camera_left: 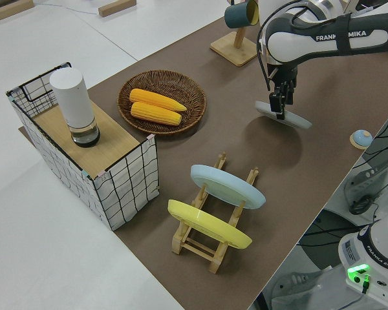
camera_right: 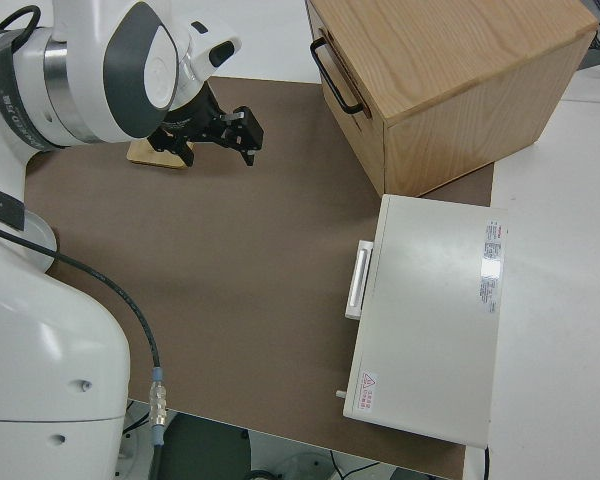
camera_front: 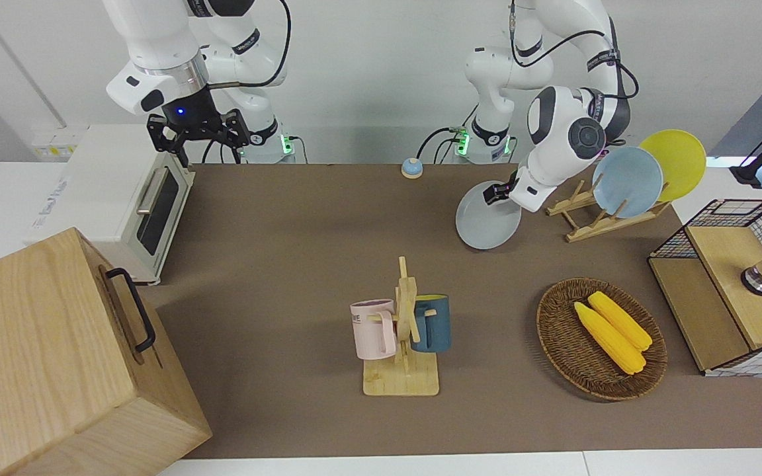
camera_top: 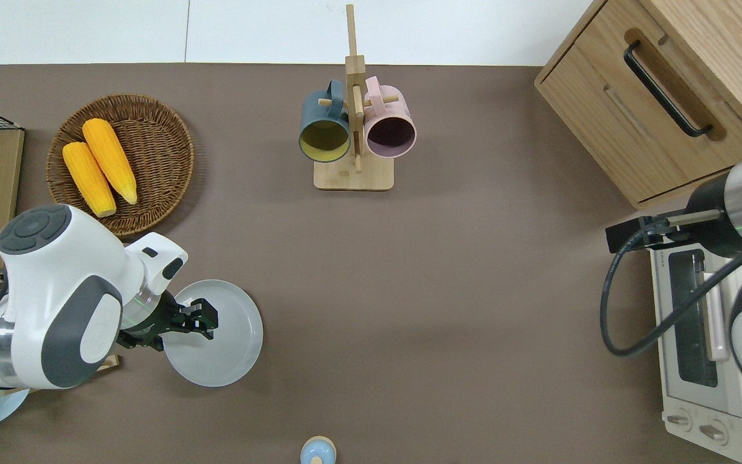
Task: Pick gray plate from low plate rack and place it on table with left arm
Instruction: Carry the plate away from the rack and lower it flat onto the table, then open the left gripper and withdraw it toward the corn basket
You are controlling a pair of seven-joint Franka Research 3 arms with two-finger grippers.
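— What's sitting in things?

— Two corn cobs (camera_front: 612,327) in the wicker basket (camera_front: 556,344); blue plate (camera_front: 627,182) and yellow plate (camera_front: 677,158) upright in the low plate rack (camera_front: 586,218).

— And the gray plate (camera_top: 226,335)?

— Off the rack, tilted over the brown table (camera_top: 442,290) beside it, its rim being released by the left gripper (camera_top: 202,319). The right gripper (camera_front: 197,132) is parked, fingers spread.

We saw the table (camera_front: 275,225) carrying a toaster oven (camera_front: 123,198), a wooden cabinet (camera_front: 50,357), a mug stand (camera_front: 402,370), a wicker basket (camera_front: 556,344), a wire-sided box (camera_front: 718,291), the low plate rack (camera_front: 596,221) and a small bell (camera_front: 411,168).
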